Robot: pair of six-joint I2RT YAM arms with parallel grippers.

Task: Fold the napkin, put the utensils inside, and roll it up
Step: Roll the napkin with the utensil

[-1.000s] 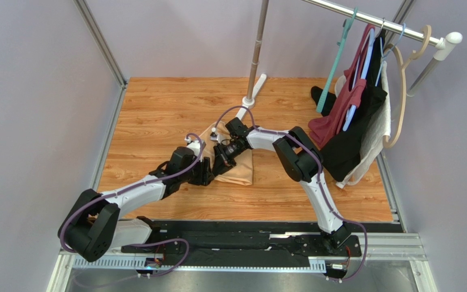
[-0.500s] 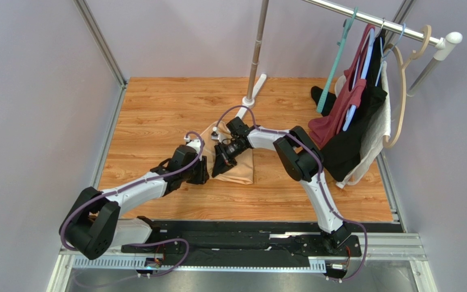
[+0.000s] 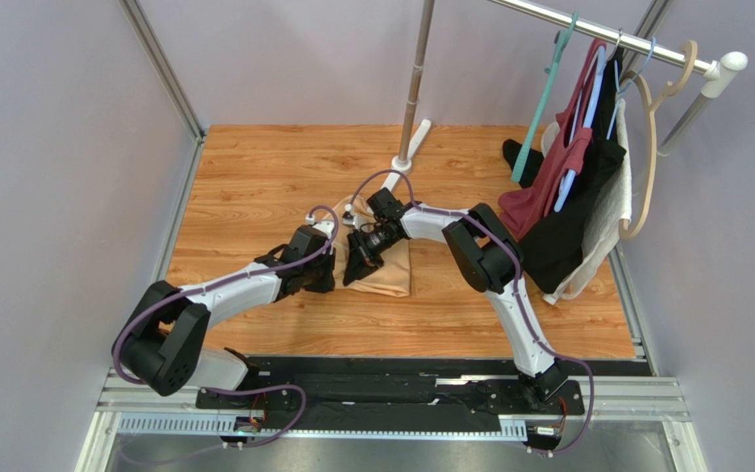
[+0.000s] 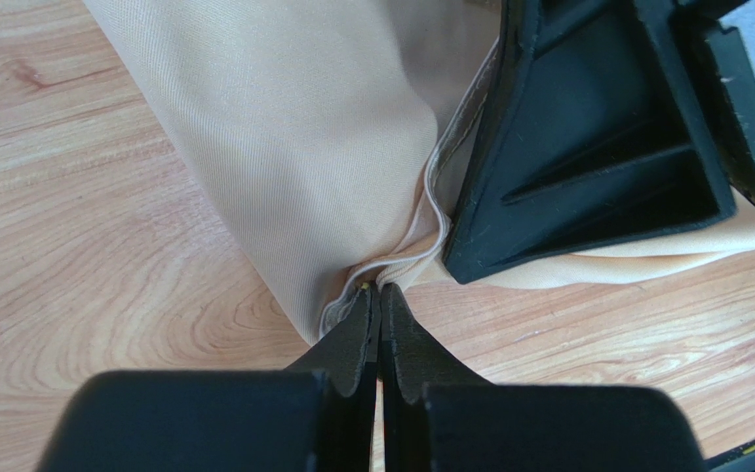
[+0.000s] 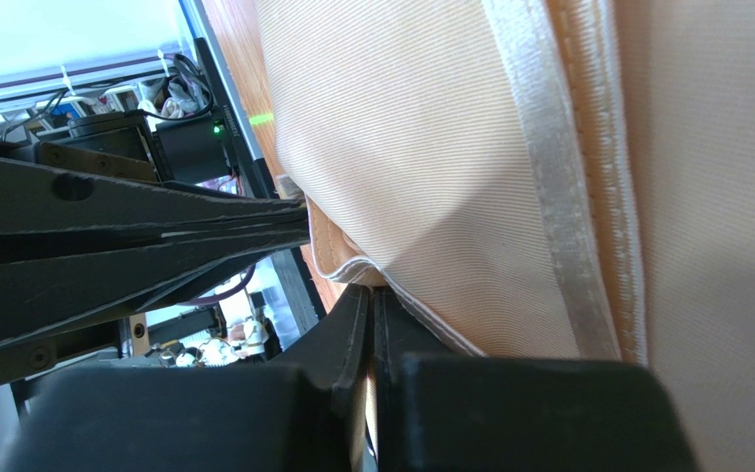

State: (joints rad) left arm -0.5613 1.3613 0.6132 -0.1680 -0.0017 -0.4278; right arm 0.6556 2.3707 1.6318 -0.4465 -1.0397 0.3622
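Pinching the napkin [image 3: 391, 276] hem, my left pincer [image 4: 379, 297] and right pincer [image 5: 372, 295] both clamped; I judge folding underway, filling and rolling remain.

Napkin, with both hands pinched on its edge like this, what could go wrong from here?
The left hand grips only the thin hem of the napkin at its very tips, so a pull may slip it free. The right hand sits close beside it; they might bump while folding.

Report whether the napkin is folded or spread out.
Folded: the napkin lies doubled, hemmed edges stacked at the corner the left hand pinches.
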